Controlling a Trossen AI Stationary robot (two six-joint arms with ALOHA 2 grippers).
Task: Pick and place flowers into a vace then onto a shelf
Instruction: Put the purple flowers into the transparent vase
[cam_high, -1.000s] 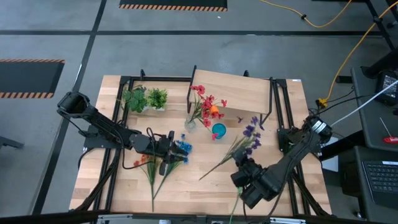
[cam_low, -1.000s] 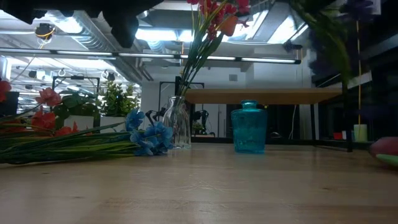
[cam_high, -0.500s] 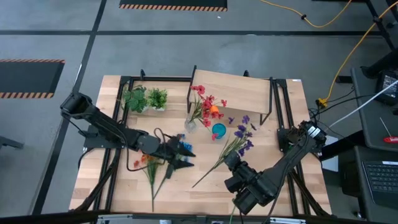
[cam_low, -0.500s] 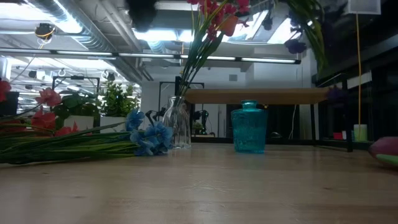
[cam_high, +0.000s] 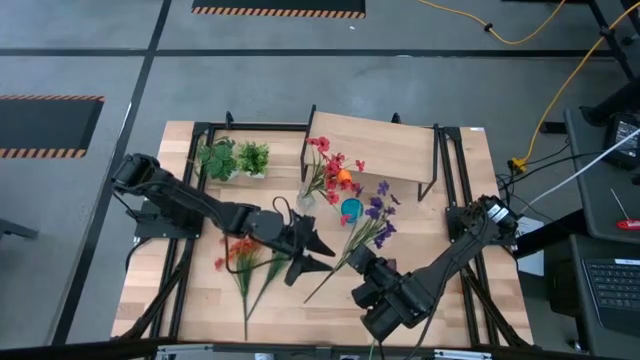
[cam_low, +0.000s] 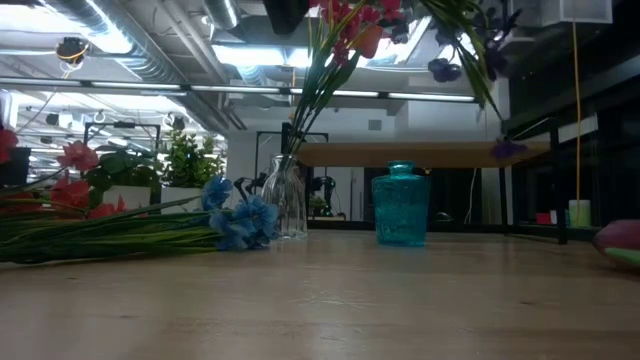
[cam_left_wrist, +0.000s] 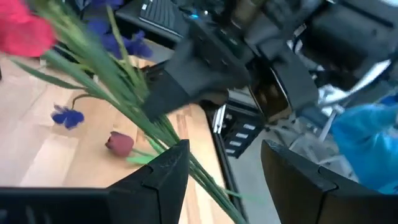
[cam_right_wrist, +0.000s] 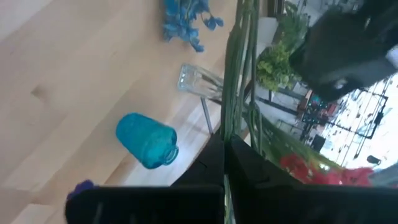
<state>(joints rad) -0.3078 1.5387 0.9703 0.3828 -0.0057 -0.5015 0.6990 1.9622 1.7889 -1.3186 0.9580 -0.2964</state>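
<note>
My right gripper (cam_high: 358, 262) is shut on the purple spray (cam_high: 375, 213) and holds it in the air near the teal vase (cam_high: 352, 210). My left gripper (cam_high: 325, 256) is open beside the spray's lower stems (cam_left_wrist: 155, 127); they pass by its fingers without showing any touch. A clear vase (cam_high: 305, 200) with red-pink flowers (cam_high: 335, 170) stands before the shelf (cam_high: 380, 145). The blue flowers (cam_low: 240, 220) and orange-red flowers (cam_high: 235, 255) lie flat on the table. A dark red bud (cam_left_wrist: 119, 143) also lies on the wood. My right gripper pinches the purple spray's bundle of green stems (cam_right_wrist: 231, 118) between its two shut fingers, about midway along the stems. The spray is lifted clear of the table. It slants, with the blooms (cam_low: 450, 65) toward the vases and the stem end (cam_high: 308, 298) toward the table's near edge.
Two green leafy tufts (cam_high: 235, 158) stand at the far left. Black frame rails (cam_high: 190, 190) run along the table's sides. Bare wood (cam_high: 300, 320) lies along the near edge. A pink thing (cam_low: 620, 240) shows at the low view's right edge.
My left gripper has opened wider, risen and gone toward the table's right edge, away from the blue flowers, which still lie on the table. My right gripper has carried the purple spray toward the left, closer to the teal vase and my left gripper.
</note>
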